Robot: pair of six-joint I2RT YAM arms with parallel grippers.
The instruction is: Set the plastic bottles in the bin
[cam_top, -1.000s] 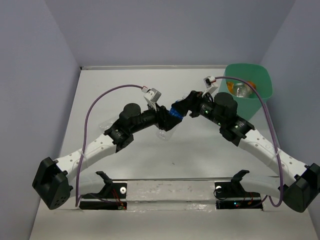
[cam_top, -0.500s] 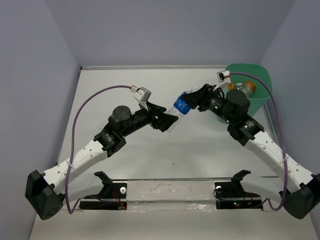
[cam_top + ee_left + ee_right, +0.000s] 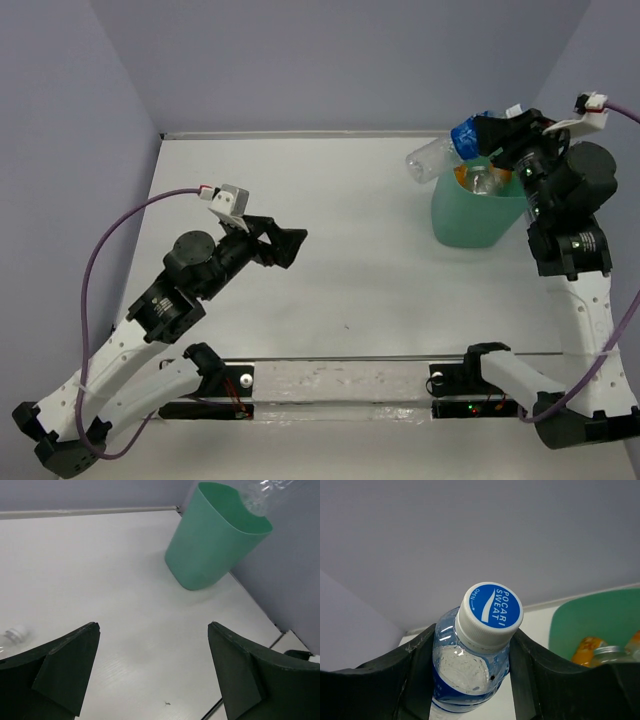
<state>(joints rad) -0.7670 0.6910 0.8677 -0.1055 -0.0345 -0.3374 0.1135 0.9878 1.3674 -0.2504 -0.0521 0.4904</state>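
Blue-label bottle (image 3: 440, 155) is clamped in my right fingers (image 3: 485, 135), which grip it just below the neck. From my right wrist its blue cap faces the camera, with a dark finger pressed against each side of the clear shoulder. From above, the bottle is lifted off the desk (image 3: 380, 290) and lies tilted, base pointing toward 9 o'clock and cap toward 3. It hangs by the bin's (image 3: 470, 222) rim at about 10 o'clock, not touching it. I cannot tell whether it is truly over the opening. The bin stands upright at the desk's 2 o'clock corner, close to the right wall. Inside it lie two orange bottles (image 3: 587, 651) and a clear bottle (image 3: 611, 652), all close together; of the second orange one only a sliver shows at the 3 o'clock edge of my right wrist view. My left fingers (image 3: 288, 246) are spread wide apart and hold nothing. They hang above bare desk a little toward 9 o'clock of its middle, well apart from the bin and pointing toward it. From my left wrist the bin sits at 1 o'clock between the two fingertips. At the 8 o'clock edge of that view a clear thing with a white cap (image 3: 15, 632) lies on the desk, but too little of it shows to name.
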